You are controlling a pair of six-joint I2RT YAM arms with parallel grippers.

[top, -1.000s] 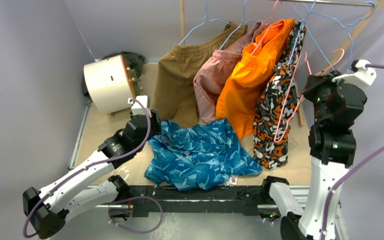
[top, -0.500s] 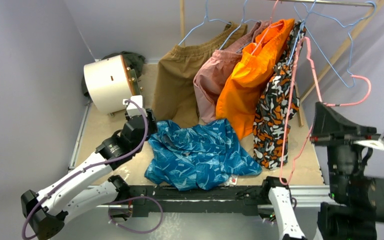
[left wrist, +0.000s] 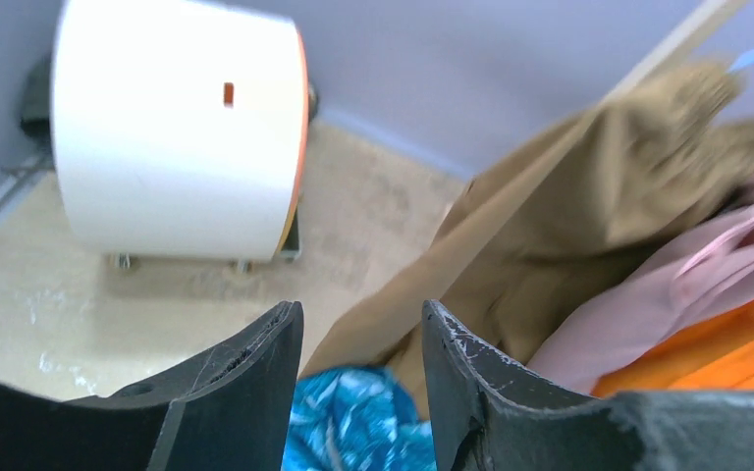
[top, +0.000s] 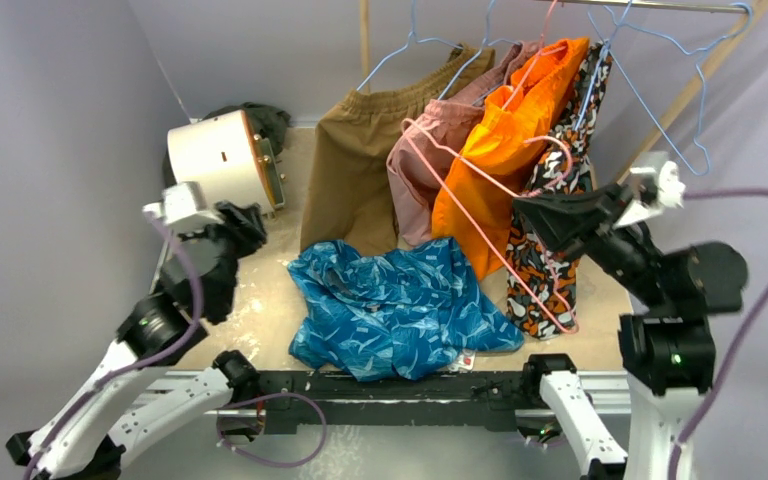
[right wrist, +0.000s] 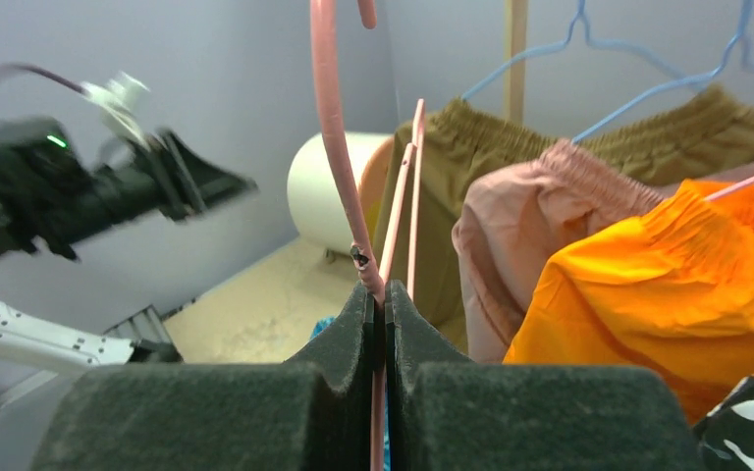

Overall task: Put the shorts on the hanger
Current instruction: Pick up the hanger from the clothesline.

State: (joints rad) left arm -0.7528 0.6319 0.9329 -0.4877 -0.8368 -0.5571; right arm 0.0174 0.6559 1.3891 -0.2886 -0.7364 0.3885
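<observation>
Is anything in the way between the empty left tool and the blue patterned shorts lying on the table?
Nothing visible does. The open left tool hangs above the table, and the blue shorts lie uncovered just below and ahead of it.

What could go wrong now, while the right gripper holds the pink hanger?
1. The right gripper pinches only a thin wire of the hanger, so it may twist or slip.
2. The hanger appears close to the hanging orange shorts and could snag there.
3. The blue shorts lie crumpled, so threading them may be hard.
</observation>
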